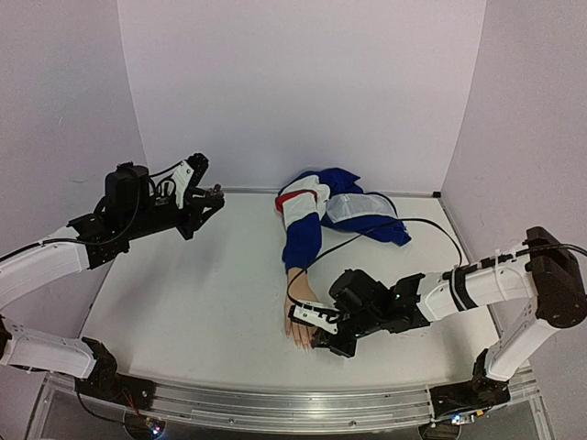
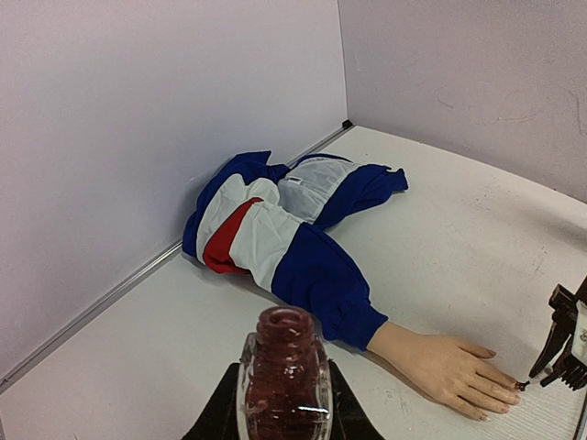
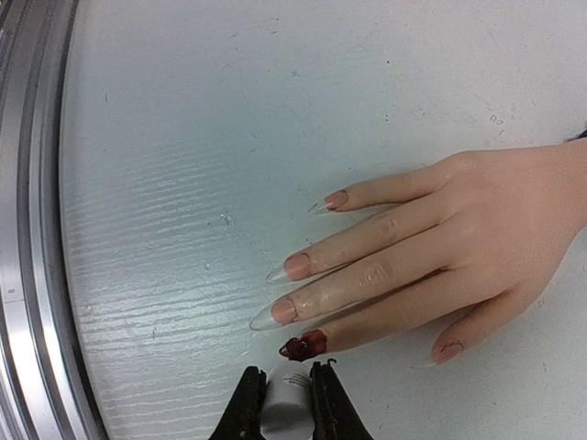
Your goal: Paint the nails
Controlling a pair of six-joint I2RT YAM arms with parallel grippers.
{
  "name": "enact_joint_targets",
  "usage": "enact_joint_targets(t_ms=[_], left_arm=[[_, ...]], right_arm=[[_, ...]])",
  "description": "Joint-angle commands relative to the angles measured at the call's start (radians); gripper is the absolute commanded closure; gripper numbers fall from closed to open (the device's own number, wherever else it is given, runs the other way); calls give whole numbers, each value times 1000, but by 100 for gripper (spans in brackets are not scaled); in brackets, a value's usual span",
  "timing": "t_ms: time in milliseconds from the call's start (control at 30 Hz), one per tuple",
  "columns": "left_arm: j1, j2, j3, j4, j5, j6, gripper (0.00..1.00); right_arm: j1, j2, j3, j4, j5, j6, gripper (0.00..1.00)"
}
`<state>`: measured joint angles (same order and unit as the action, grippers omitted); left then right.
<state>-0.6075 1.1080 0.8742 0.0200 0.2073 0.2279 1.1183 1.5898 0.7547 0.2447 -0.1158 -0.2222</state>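
A pale mannequin hand (image 3: 431, 257) in a blue sleeve (image 2: 321, 280) lies palm down on the white table. Its nails point toward the near edge. One nail (image 3: 304, 346) is coated dark red; three other finger nails (image 3: 297, 266) and the thumb nail (image 3: 448, 350) are natural pink. My right gripper (image 3: 286, 374) is shut on the white brush cap (image 3: 284, 408), whose tip rests at the red nail. My left gripper (image 2: 284, 390), raised at the back left (image 1: 209, 194), is shut on the open dark-red polish bottle (image 2: 284, 353).
The blue, white and red jacket (image 1: 335, 206) is bunched against the back wall. A black cable (image 1: 404, 225) loops over the table beside it. A metal rail (image 3: 27, 229) runs along the near edge, close to the fingertips.
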Motion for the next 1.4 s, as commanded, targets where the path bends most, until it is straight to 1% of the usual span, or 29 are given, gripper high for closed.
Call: enact_joint_targets(t_ms=[0, 767, 967, 1133, 1233, 1367], left_arm=[[5, -20, 31, 67, 14, -12, 100], [4, -20, 30, 66, 19, -14, 100], [5, -20, 31, 67, 21, -15, 100], [5, -16, 31, 66, 20, -13, 100], [5, -14, 31, 67, 20, -13, 100], [5, -14, 31, 67, 20, -14, 100]], right_arm=[[7, 4, 43, -36, -16, 14, 100], [9, 3, 48, -61, -49, 26, 100], [8, -37, 26, -44, -61, 24, 100], [8, -117, -21, 26, -9, 30, 100], [8, -111, -23, 33, 32, 27, 100], [8, -78, -7, 35, 34, 23, 100]])
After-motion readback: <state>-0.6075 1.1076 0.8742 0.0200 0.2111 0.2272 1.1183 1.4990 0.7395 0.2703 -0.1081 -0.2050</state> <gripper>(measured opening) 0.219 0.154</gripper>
